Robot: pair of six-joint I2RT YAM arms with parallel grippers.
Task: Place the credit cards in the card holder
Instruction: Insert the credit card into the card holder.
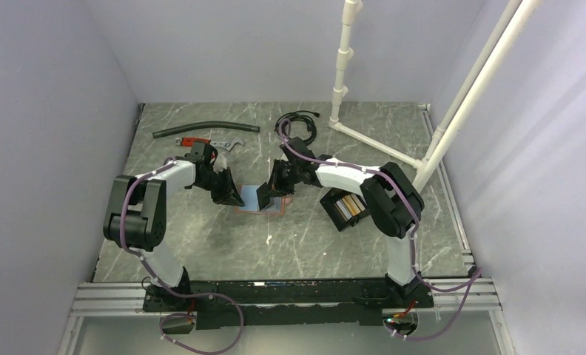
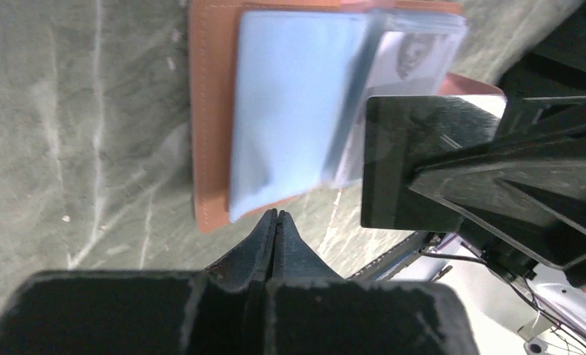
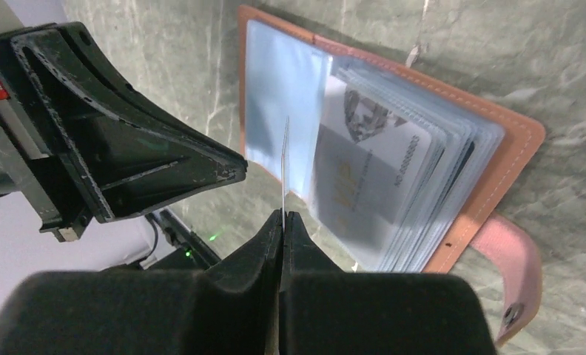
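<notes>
We are pinching one credit card (image 3: 285, 163) in the right end effector (image 3: 283, 214) over one open tan wallet (image 3: 523, 137), left end effector (image 2: 276, 214) sitting closed, one black card tray (image 1: 328, 201) lying rightward.

Left tool (image 1: 236, 198) and right tool (image 1: 272, 197) meet over an open tan wallet (image 1: 253, 195), mid-counter (image 1: 201, 237). Card holder (image 1: 332, 213), credit cards (image 1: 349, 206) inside, sits beside the right arm. Black hose (image 1: 205, 130), wrench (image 1: 227, 143) and coiled cable (image 1: 299, 122) at the back.
</notes>
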